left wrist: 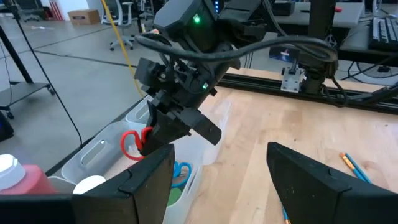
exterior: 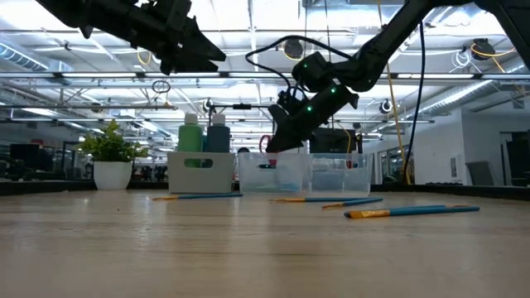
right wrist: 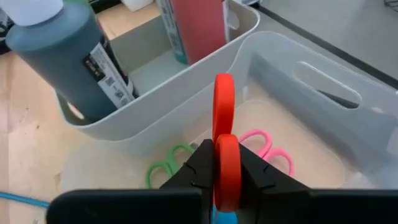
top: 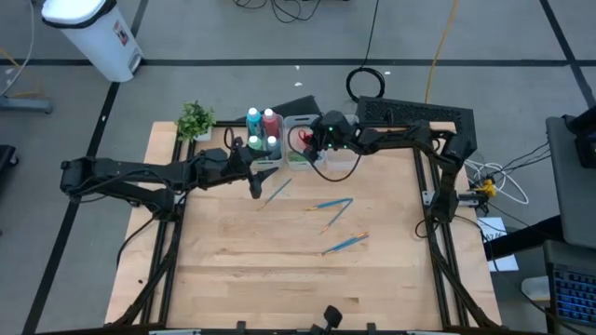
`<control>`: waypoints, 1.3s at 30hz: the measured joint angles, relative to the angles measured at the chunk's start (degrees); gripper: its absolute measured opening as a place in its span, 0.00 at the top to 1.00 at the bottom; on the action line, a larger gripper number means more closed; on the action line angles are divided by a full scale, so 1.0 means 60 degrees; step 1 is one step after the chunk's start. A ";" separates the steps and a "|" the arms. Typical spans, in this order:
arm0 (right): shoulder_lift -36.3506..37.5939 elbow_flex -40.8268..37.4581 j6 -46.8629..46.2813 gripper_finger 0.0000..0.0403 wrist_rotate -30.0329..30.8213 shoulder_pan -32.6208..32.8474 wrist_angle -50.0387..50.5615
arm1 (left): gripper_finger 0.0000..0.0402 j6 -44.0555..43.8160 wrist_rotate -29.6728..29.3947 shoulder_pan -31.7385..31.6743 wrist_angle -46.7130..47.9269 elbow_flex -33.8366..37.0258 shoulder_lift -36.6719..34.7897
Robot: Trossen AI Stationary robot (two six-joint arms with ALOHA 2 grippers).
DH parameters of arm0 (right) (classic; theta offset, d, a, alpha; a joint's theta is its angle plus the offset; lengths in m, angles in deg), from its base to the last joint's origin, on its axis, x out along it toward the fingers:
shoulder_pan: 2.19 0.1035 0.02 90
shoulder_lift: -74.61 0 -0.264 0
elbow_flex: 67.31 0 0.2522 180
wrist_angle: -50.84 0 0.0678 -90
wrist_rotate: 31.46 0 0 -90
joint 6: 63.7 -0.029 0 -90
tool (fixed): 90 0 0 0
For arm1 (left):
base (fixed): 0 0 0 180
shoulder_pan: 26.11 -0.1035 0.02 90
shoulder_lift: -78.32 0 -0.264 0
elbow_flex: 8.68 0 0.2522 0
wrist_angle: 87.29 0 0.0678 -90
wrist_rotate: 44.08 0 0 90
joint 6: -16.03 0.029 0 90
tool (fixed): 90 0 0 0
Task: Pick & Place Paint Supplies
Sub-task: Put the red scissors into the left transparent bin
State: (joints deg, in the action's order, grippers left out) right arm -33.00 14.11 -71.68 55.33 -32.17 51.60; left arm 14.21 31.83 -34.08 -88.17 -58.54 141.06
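Right gripper [right wrist: 227, 177] clamped on the red scissors [right wrist: 225, 134], poised over the middle bin [right wrist: 323, 93] at the far edge of the table [top: 279, 270]. Red loops upright between the dark fingers, blades hidden. Inside that same bin, on its floor: green scissors [right wrist: 169, 163], pink scissors [right wrist: 268, 146], and blue scissors [left wrist: 180, 171], seen in the right wrist view under the red pair [left wrist: 134, 142]. From table height, the gripper [exterior: 277, 142] hanging just above the clear wall of the middle bin [exterior: 273, 174].

Left gripper [left wrist: 217, 180] with fingers spread wide and nothing between them, raised above the table just in front of the bottle bin [top: 264, 156], which sits touching the middle bin on the side toward the potted plant [top: 195, 119].

In the bottle bin [right wrist: 155, 81], four bottles standing upright: blue bottle [top: 252, 119], pink-red bottle [top: 270, 121], green bottle [top: 254, 142], and dark grey bottle [right wrist: 62, 53] with a white cap.

On the other side of the middle bin, a third clear bin [exterior: 339, 172].

Out on the bare wood in front of the middle bin, thin brushes lying flat: one [top: 275, 194] nearest the left gripper, a pair [top: 333, 207] crossing near the table's middle, two more side by side farther toward the near edge.
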 joint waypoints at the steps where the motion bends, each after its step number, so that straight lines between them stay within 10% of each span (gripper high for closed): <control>1: 0.0000 0.0002 -0.0001 0.96 0.0003 0.0006 0.0021 | 0.36 -0.0040 0.0000 0.0000 0.0001 0.0000 0.0000; 39: 0.0146 -0.0109 0.0086 0.86 0.0448 0.0204 0.0508 | 0.36 -0.0029 0.0004 0.0000 0.0193 0.0004 0.0000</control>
State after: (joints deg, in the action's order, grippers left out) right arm -32.13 13.45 -71.16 58.01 -30.94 54.65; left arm 14.03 31.85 -34.08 -87.01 -58.52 141.06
